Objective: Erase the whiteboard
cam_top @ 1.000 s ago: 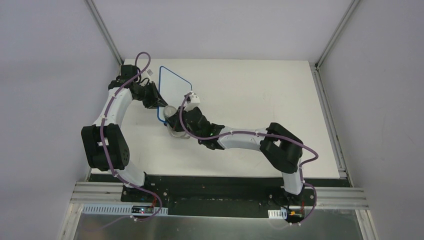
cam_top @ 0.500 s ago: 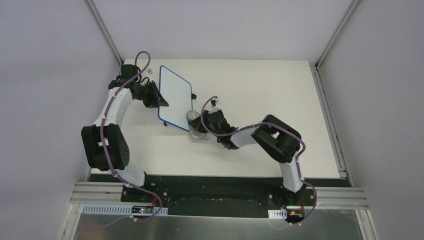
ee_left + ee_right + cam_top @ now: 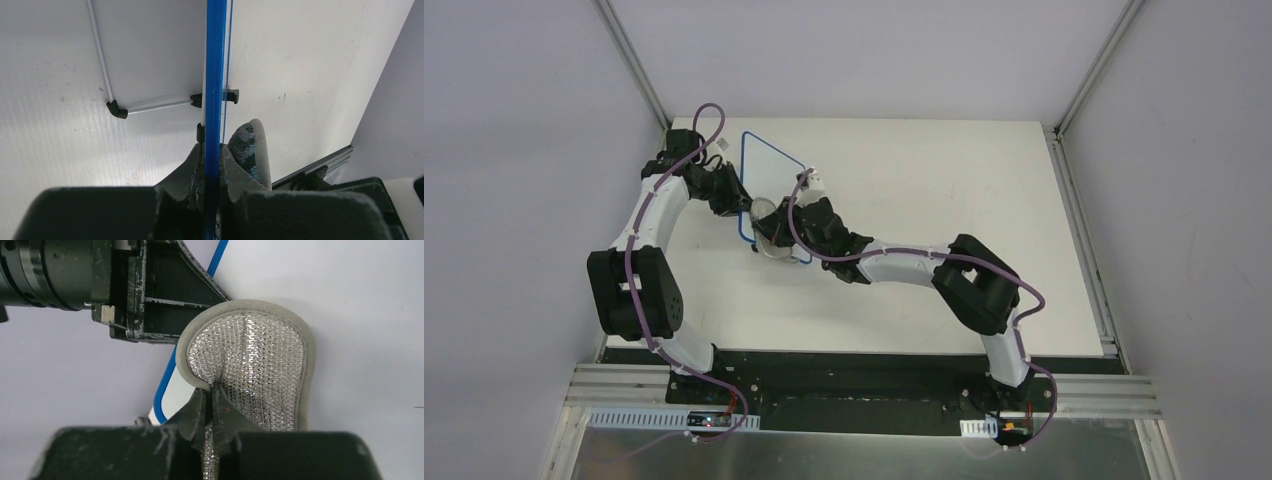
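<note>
The whiteboard (image 3: 776,172), white with a blue rim, is held tilted at the table's back left. My left gripper (image 3: 742,207) is shut on its left rim. In the left wrist view the rim (image 3: 216,75) runs edge-on between the jaws of the left gripper (image 3: 212,156). My right gripper (image 3: 776,225) is shut on a round silver mesh wiping pad (image 3: 763,214), which is pressed on the board's lower left part. In the right wrist view the pad (image 3: 255,365) lies flat on the white board face (image 3: 350,315), pinched by the right gripper (image 3: 212,396). I see no writing.
The white table (image 3: 944,180) extends to the right of the board. Grey walls and aluminium posts (image 3: 632,60) close in the back and sides. The board's wire stand with a black foot (image 3: 116,109) shows in the left wrist view. The left gripper's body (image 3: 150,290) sits close above the pad.
The right gripper and pad swept off to the board's lower right corner half a second ago, then came back up and left onto the board's lower left. The left gripper keeps its hold.
</note>
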Available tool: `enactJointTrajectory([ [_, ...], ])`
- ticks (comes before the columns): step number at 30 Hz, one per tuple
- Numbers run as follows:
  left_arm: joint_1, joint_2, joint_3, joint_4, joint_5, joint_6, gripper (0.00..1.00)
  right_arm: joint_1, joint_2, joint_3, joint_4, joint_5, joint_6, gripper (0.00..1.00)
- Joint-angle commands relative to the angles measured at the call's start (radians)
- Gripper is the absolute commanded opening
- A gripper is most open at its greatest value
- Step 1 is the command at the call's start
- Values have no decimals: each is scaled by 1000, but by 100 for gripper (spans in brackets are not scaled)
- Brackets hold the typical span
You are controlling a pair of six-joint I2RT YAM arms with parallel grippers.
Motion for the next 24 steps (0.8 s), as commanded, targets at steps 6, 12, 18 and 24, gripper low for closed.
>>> enactJointTrajectory([
  [6,-60,42,-32,-83,-42,12,0,-151,156,-385,167,-186,258,0],
  [12,-64,39,-33,-80,-40,9,0,-96,117,-251,10,-160,146,0],
  [18,-67,43,-32,-82,-44,11,0,40,59,8,-128,-164,58,0],
  [24,-67,45,-30,-83,-43,12,0,40,54,24,-42,-210,107,0],
])
